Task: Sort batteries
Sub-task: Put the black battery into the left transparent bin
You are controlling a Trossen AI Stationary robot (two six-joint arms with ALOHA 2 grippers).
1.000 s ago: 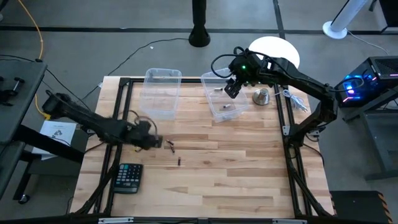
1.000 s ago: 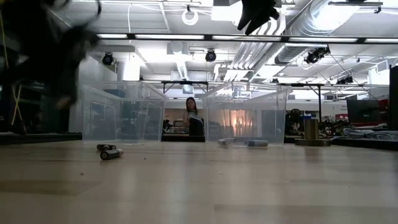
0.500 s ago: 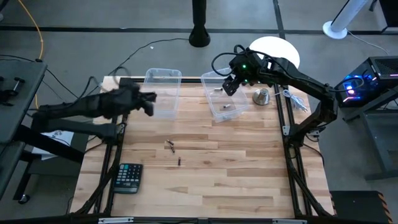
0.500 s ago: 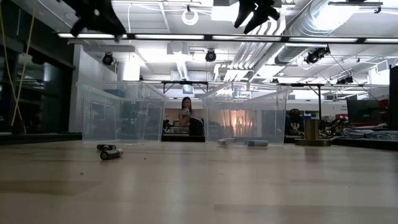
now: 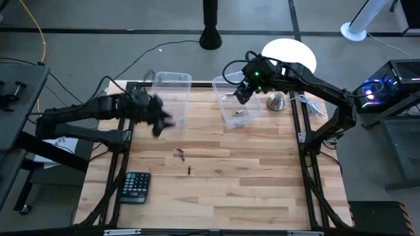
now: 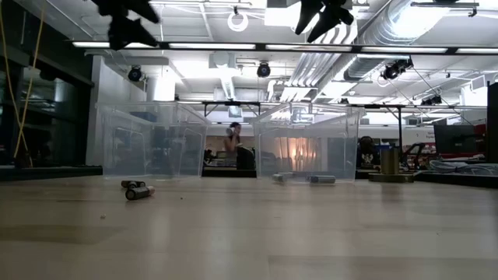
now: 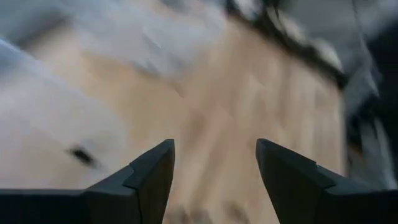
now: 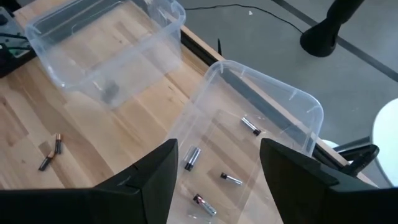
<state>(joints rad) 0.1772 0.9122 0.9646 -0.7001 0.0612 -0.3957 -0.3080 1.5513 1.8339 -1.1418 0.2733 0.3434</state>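
Two dark batteries (image 5: 178, 153) and a third (image 5: 189, 170) lie on the wooden table; they also show in the low view (image 6: 137, 190). Several batteries (image 8: 191, 158) lie on the floor of the right clear bin (image 5: 237, 105). A small dark thing (image 8: 111, 92) lies in the left clear bin (image 5: 172, 97); what it is, I cannot tell. My left gripper (image 5: 161, 122) is open and empty, in the air at the left bin's near left corner (image 7: 214, 162). My right gripper (image 5: 241, 92) is open and empty, high above the right bin (image 8: 217, 168).
A calculator (image 5: 136, 187) lies near the table's left front. A metal bell-shaped object (image 5: 275, 100) and a light cable (image 5: 314, 106) lie at the far right, beside the right bin. The bare table middle and near side are free room.
My left gripper has risen from the table beside the loose batteries, swung toward the far edge to the left bin, and now comes back a little toward the near edge. The batteries on the table have stayed where they were.
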